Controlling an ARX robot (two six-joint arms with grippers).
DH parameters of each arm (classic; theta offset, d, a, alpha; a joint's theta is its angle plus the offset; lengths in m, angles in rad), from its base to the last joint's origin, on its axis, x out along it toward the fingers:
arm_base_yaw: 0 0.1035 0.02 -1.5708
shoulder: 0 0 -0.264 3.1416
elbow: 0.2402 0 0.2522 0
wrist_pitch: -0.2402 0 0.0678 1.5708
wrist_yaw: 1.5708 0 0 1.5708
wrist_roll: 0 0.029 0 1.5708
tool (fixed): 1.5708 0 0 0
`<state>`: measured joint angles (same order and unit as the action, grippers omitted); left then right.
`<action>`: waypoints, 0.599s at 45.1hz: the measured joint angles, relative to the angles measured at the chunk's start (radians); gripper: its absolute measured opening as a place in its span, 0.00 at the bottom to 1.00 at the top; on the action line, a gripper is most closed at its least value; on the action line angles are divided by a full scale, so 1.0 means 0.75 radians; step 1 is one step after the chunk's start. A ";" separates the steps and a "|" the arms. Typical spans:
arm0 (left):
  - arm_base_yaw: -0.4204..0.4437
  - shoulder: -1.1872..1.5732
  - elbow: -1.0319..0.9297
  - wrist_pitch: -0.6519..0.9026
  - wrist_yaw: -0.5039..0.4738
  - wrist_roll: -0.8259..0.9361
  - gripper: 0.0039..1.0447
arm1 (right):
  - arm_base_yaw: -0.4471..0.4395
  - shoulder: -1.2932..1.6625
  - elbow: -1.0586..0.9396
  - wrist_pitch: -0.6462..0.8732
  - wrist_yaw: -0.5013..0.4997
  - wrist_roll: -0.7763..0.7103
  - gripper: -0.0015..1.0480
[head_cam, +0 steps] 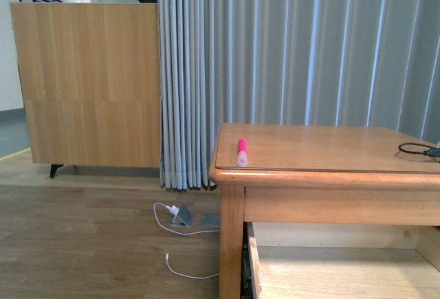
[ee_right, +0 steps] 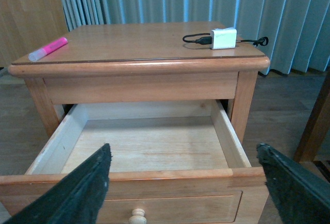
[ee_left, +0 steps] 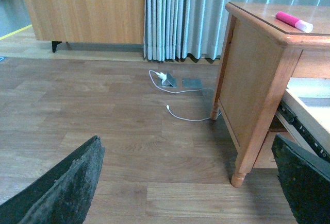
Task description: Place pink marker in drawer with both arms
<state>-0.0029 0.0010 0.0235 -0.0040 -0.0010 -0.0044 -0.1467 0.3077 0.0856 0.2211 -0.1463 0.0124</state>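
I count one pink marker, one open drawer, one white charger, one knob, and perhaps two floor sockets, blurred.

Brightness: even, fairly bright, cool daylight in all three views.
Source: seems to come through the curtain, its folds glowing pale blue.
Glare: soft sheen across the table top.
Shadows: faint; darkest under the table's front edge, above the drawer.
Focus: front view slightly soft; left fingers and right fingers are dark, blurry shapes.
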 joint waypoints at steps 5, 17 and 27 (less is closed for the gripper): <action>0.000 0.000 0.000 0.000 0.001 0.000 0.94 | 0.001 0.001 -0.003 0.000 0.004 -0.006 0.92; 0.000 0.000 0.000 0.000 0.001 0.001 0.94 | 0.002 0.000 -0.003 0.000 0.004 -0.008 0.92; 0.000 0.000 0.000 0.000 0.001 0.000 0.94 | 0.002 0.000 -0.003 0.000 0.004 -0.008 0.92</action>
<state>-0.0029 0.0010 0.0235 -0.0040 -0.0006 -0.0044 -0.1452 0.3077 0.0837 0.2211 -0.1432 0.0063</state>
